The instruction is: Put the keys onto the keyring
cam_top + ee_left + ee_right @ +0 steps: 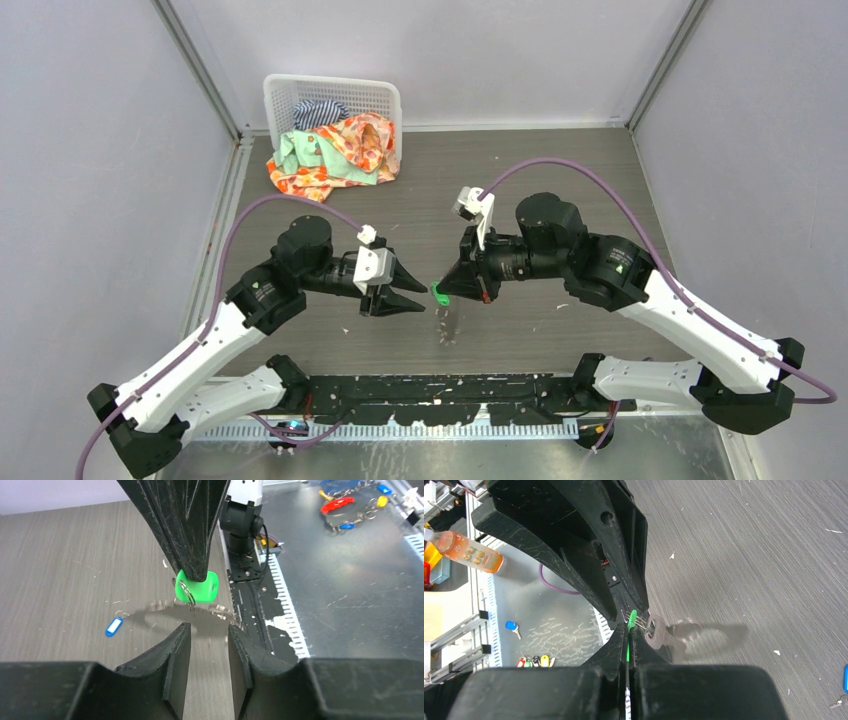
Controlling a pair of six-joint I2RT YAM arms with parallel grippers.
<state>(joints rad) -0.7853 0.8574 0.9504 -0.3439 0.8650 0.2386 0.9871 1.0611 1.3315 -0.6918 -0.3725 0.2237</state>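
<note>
My right gripper (443,290) is shut on the green-headed key (439,295) and holds it above the table. In the left wrist view the green head (198,586) carries a small wire ring (185,592). The silvery-grey keyring (192,612) hangs below it, blurred, with a jagged fringe. In the right wrist view the right gripper (628,628) pinches the green head (630,622), and a grey metal piece (657,633) dangles beside it. My left gripper (422,299) is open and empty, just left of the green key. Its tips (207,628) are just left of the keyring. The blue-headed key (114,626) lies on the table.
A white basket (330,95) of coloured clothes (335,150) stands at the back left. Off the table's near edge is a metal bench (350,580) with other key bunches (350,507), an orange bottle (471,552) and a loose blue key (511,626).
</note>
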